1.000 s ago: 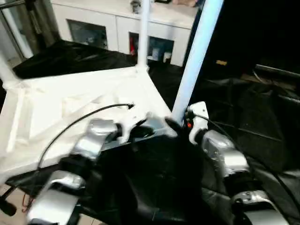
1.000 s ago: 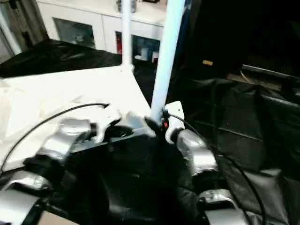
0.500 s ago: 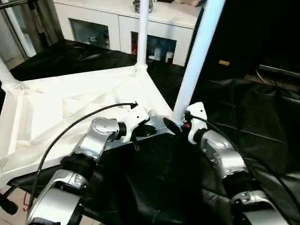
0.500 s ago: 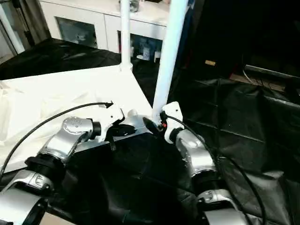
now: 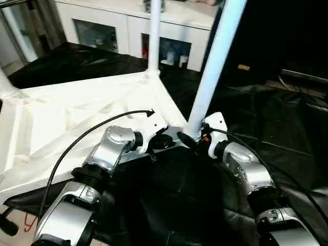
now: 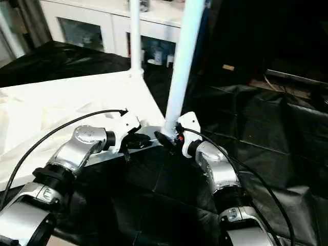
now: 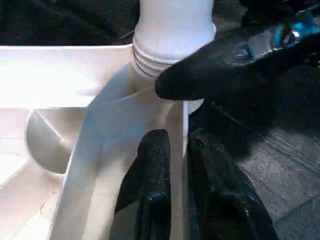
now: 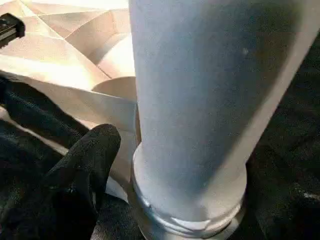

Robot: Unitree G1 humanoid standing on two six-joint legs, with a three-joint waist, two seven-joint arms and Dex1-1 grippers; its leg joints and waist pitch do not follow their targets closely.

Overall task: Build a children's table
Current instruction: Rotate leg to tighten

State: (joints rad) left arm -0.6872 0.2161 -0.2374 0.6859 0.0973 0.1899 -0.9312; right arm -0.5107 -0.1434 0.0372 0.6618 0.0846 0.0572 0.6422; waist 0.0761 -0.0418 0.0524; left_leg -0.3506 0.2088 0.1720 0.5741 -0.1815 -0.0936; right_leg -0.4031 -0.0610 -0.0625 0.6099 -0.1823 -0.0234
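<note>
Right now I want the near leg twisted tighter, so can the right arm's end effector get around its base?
Probably yes. The right end effector sits at the base of the near leg, beside its corner socket, one finger alongside the tube. The left end effector crowds the same corner on the tabletop rim.

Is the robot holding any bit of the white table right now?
Cannot be told for sure. The right gripper is open around the bottom of the near leg; the left gripper sits at the table top's edge beside it.
</note>
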